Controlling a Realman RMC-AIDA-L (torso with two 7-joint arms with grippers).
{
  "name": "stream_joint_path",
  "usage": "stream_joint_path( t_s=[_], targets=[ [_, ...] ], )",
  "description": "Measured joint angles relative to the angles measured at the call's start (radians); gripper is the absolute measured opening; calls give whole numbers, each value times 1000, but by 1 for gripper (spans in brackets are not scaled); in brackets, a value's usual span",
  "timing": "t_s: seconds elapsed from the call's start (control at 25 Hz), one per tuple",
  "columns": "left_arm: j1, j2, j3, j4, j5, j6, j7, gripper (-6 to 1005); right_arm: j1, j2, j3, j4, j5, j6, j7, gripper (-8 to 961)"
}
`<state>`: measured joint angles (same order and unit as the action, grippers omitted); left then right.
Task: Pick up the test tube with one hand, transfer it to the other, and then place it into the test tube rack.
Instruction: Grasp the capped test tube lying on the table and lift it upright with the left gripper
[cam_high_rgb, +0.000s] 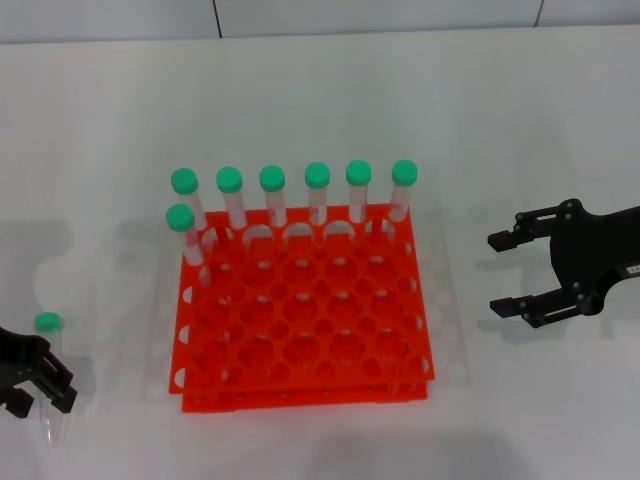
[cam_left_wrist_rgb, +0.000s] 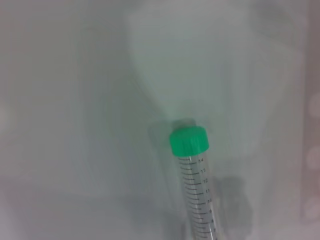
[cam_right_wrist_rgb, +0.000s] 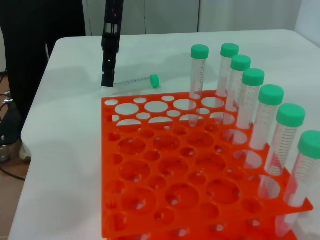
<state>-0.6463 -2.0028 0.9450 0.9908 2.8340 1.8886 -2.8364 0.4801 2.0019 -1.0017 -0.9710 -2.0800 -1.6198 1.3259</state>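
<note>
The test tube, clear with a green cap, lies flat on the white table at the front left, left of the orange-red test tube rack. My left gripper, unlabelled, is low over the tube's lower half, fingers apart on either side of it. The left wrist view shows the tube's cap and graduation marks against the table. The right wrist view shows the left gripper standing over the lying tube beyond the rack. My right gripper, with the white label, hovers open and empty to the right of the rack.
Several identical green-capped tubes stand in the rack's back row, and one stands in the second row at the left; they also show in the right wrist view. The rack's other holes are empty. Someone in dark clothing stands beyond the table's left edge.
</note>
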Motion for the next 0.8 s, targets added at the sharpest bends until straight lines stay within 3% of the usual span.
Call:
stream_joint_path(
  t_s=[0.8],
  targets=[
    [3, -7, 11, -52, -1, -23, -3, 453, -4, -2, 0, 0, 0, -7, -9, 749]
  ],
)
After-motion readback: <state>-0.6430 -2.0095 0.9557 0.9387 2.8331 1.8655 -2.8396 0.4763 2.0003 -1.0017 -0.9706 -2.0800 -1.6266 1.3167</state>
